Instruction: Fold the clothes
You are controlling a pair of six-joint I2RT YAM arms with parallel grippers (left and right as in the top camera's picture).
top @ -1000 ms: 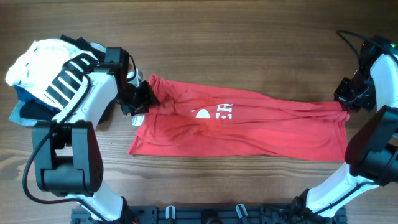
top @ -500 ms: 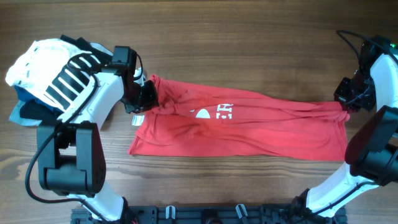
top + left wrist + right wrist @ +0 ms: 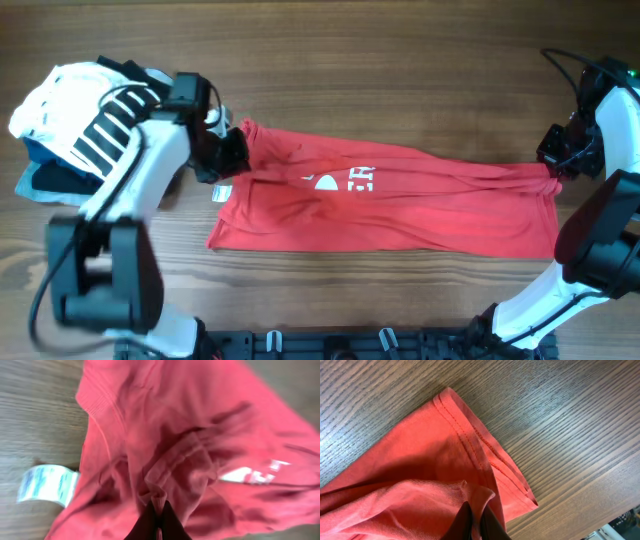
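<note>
The clothes, a red T-shirt with white lettering, lie folded lengthwise into a long band across the table. My left gripper is shut on a pinch of red cloth near the collar end, its dark fingertips pressed together round a fold. A small white tag lies beside that end. At the far right my right gripper is shut on the shirt's hem corner, with the stitched hem lying flat on the wood.
A white garment with black stripes sits piled on dark and light blue folded clothes at the left, right beside my left arm. Bare wooden table runs behind and in front of the shirt.
My left gripper has closed on the cloth at the collar end and shifted slightly. The right gripper and the shirt's right end have stayed put.
</note>
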